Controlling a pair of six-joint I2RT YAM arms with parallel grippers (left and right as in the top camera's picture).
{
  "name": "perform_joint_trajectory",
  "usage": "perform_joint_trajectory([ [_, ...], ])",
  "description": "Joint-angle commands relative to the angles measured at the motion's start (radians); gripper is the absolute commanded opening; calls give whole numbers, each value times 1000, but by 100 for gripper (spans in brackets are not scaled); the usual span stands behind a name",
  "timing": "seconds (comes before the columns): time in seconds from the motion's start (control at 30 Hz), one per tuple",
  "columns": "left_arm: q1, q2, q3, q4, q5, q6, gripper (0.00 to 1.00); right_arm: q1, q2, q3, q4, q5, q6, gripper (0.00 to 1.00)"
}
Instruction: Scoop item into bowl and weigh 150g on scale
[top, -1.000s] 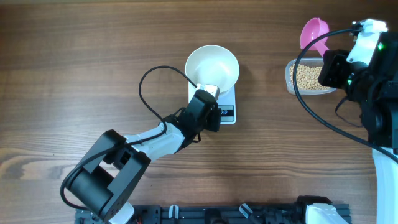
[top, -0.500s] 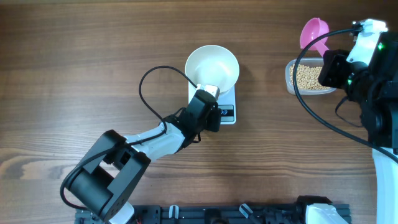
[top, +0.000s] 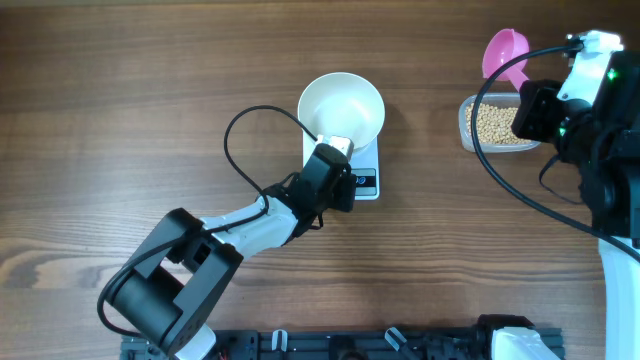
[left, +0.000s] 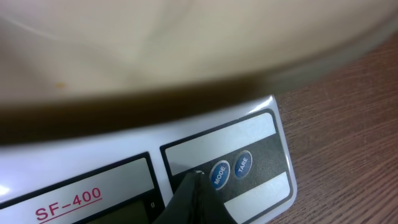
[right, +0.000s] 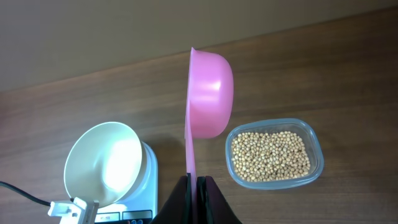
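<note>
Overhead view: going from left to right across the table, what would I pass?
left arm's base → bowl → tub of beans → right arm

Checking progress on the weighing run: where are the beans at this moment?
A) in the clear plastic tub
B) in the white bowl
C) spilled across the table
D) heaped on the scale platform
A: the beans all lie in the clear tub. The white bowl on the scale is bare inside, and the pink scoop held by the right gripper shows none.
</note>
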Motion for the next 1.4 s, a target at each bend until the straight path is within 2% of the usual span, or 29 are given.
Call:
perform_joint_trajectory([
  [0.0, -4, 48, -14, -35, -18, -2, 4, -4, 5, 8, 3, -1, -19, 4],
  [0.23, -4, 48, -14, -37, -32, -3, 4, -4, 5, 8, 3, -1, -19, 4],
  [0.47, -4, -23, -14, -38, 49, -3, 4, -4, 5, 8, 3, -1, -19, 4],
  [0.67, -4, -198, -14, -59, 88, -3, 4, -4, 5, 8, 3, -1, -16, 4],
  [0.93, 5, -505, -14, -189, 79, -2, 4, -4, 5, 8, 2, -1, -16, 4],
  [1.13, 103, -723, -14, -365, -78, 6, 4, -4, 5, 8, 2, -2, -10, 4],
  [1.2, 159, -788, -14, -418, -155, 9, 10, -4, 5, 8, 2, -9, 5, 4],
  [1.37, 349, -908, -14, -549, -253, 9, 14, -4, 5, 8, 1, -44, 8, 4],
])
